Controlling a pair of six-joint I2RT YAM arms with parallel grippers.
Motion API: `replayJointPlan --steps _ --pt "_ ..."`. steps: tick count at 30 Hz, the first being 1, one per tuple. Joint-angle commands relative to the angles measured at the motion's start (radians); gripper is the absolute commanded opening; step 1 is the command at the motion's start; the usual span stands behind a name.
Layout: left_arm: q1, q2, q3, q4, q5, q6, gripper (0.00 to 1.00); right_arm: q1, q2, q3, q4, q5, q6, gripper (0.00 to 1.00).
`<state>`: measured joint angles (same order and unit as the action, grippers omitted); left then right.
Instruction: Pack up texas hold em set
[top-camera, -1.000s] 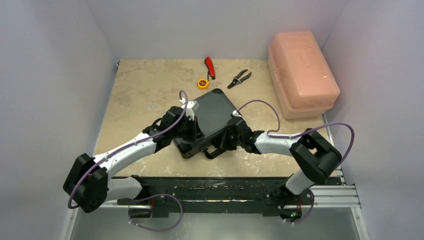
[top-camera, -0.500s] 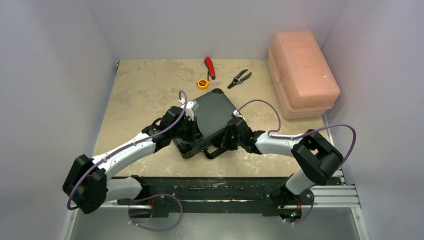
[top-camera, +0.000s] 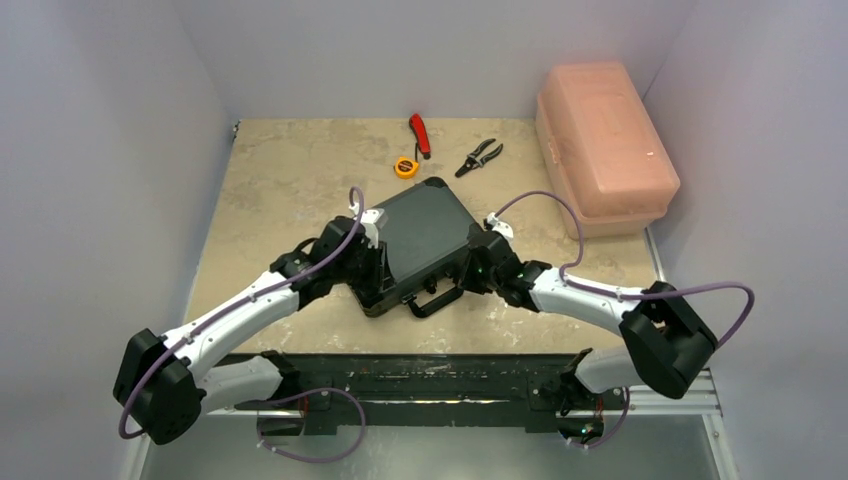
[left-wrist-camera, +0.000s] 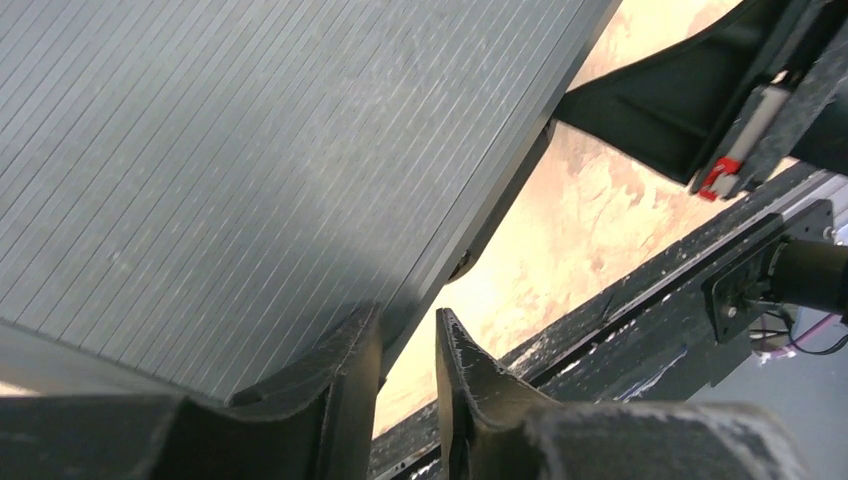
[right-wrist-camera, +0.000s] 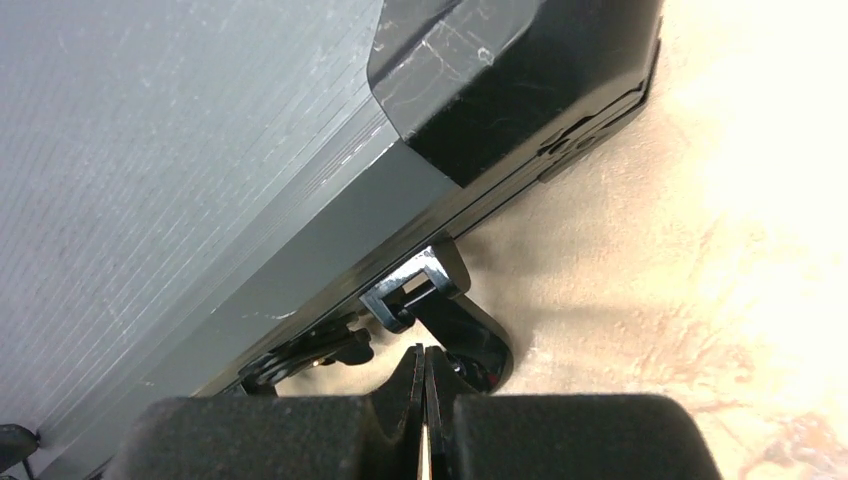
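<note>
Two tools flank the closed black briefcase (top-camera: 425, 228), lying mid-counter (top-camera: 290, 180) with its handle (top-camera: 432, 300) at the near side; the left tool (left-wrist-camera: 408, 335) at its edge is slightly spread, holding nothing; the right tool (right-wrist-camera: 422, 365), by the handle, is pressed together

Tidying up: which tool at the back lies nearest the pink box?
The black pliers, rightmost; the yellow tape measure and red-handled tool lie further left.
</note>
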<state>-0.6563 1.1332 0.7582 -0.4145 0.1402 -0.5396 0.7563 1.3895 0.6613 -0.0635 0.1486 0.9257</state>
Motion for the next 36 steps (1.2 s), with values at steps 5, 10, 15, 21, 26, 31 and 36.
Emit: replayJointPlan --steps 5,10,15,21,26,31,36 --pt "-0.003 -0.102 0.033 -0.216 -0.093 0.011 0.37 -0.005 -0.135 0.033 -0.073 0.088 -0.066 0.06" --pt "-0.004 -0.206 0.049 -0.254 -0.151 0.009 0.51 -0.005 -0.220 0.039 -0.043 0.068 -0.130 0.09" --pt "-0.004 -0.343 0.038 -0.269 -0.212 0.016 0.69 -0.005 -0.318 0.042 0.014 0.018 -0.216 0.30" --pt "-0.005 -0.460 0.001 -0.275 -0.247 0.036 0.76 0.002 -0.392 0.086 0.054 -0.061 -0.323 0.54" --pt "-0.004 -0.584 -0.044 -0.277 -0.295 0.041 0.78 0.027 -0.445 0.117 0.060 -0.075 -0.379 0.83" --pt "-0.005 -0.714 -0.083 -0.267 -0.353 0.026 0.80 0.053 -0.491 0.141 0.055 -0.069 -0.426 0.99" --pt "-0.005 -0.743 -0.058 -0.321 -0.479 -0.006 0.81 0.067 -0.541 0.151 0.050 -0.061 -0.463 0.99"
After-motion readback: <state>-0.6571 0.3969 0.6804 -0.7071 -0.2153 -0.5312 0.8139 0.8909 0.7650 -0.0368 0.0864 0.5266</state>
